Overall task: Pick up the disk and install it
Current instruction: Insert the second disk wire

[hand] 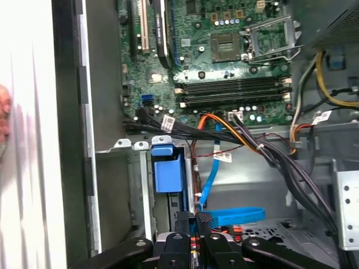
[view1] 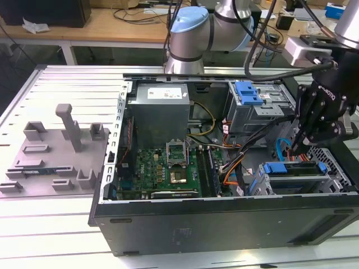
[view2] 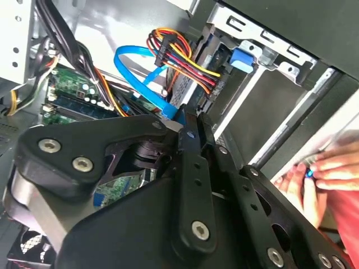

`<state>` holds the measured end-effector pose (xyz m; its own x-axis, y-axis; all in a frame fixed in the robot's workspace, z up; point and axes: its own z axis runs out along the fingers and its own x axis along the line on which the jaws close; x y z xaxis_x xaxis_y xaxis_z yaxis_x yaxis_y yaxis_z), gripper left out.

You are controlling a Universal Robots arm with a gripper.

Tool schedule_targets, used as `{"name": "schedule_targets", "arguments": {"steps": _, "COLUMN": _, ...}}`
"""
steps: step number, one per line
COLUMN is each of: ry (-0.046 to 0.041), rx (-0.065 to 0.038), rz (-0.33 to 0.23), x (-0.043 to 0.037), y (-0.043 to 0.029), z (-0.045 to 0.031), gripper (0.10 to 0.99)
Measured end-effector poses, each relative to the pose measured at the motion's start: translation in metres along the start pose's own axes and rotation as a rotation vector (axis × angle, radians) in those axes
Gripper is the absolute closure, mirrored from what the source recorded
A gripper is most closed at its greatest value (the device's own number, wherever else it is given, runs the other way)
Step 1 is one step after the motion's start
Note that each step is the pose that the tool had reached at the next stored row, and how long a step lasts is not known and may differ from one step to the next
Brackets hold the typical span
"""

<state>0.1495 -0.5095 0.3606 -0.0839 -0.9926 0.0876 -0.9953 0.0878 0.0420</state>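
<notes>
1 arm, 1 gripper (view1: pixel 296 147), 1 open PC case (view1: pixel 224 224). In the exterior view the gripper hangs at right of frame, tips down inside the case, just above the lower-right bay.

Disk (view1: pixel 294 175): 1, standing on edge in that lower-right bay, blue bracket along its upper edge. In the first wrist view its blue tab (hand: pixel 167 171) sits in the bay slot, close to the gripper (hand: pixel 197 219). In the second wrist view the disk (view2: pixel 184 89) has a red/yellow/black wire bundle (view2: pixel 182 56) running to its end.

Gripper (view2: pixel 188 126) fingers are drawn together in both wrist views, no real gap. 1 blue cable (hand: pixel 235 216) loops w/ its end right at the tips; can't tell if it's pinched between them. The same blue cable (view2: pixel 137 67) arcs past the wire bundle in the second wrist view.

Other items, exterior view:
- 1 motherboard (view1: pixel 162 168), green, centre of the case, w/ 1 CPU socket (view1: pixel 178 151).
- 1 PSU (view1: pixel 160 109), grey box above the board.
- 1 drive cage (view1: pixel 263 109), upper right, w/ 1 blue tab (view1: pixel 247 92). So at least 3 blue plastic pieces total incl. the disk's bracket and the arm joint's cap.
- 1 grey tray (view1: pixel 56 151) w/ raised blocks, left of frame, right beside the case.
- Arm joint (view1: pixel 188 28) w/ blue cap, top centre.

2 hands show outside the case wall in the second wrist view.
</notes>
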Motion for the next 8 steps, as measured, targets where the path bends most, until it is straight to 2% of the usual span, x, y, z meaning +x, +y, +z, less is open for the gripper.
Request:
{"name": "schedule_targets", "arguments": {"steps": 4, "ry": -0.0304, "rx": 0.002, "rz": -0.001, "x": 0.0092, "y": -0.0009, "z": 0.0009, "gripper": 0.925}}
{"name": "schedule_targets", "arguments": {"steps": 5, "ry": -0.0422, "rx": 0.003, "rz": -0.001, "x": 0.0128, "y": -0.0012, "z": 0.0012, "gripper": 0.925}}
{"name": "schedule_targets", "arguments": {"steps": 8, "ry": -0.0619, "rx": 0.003, "rz": -0.002, "x": 0.0190, "y": -0.0018, "z": 0.0023, "gripper": 0.925}}
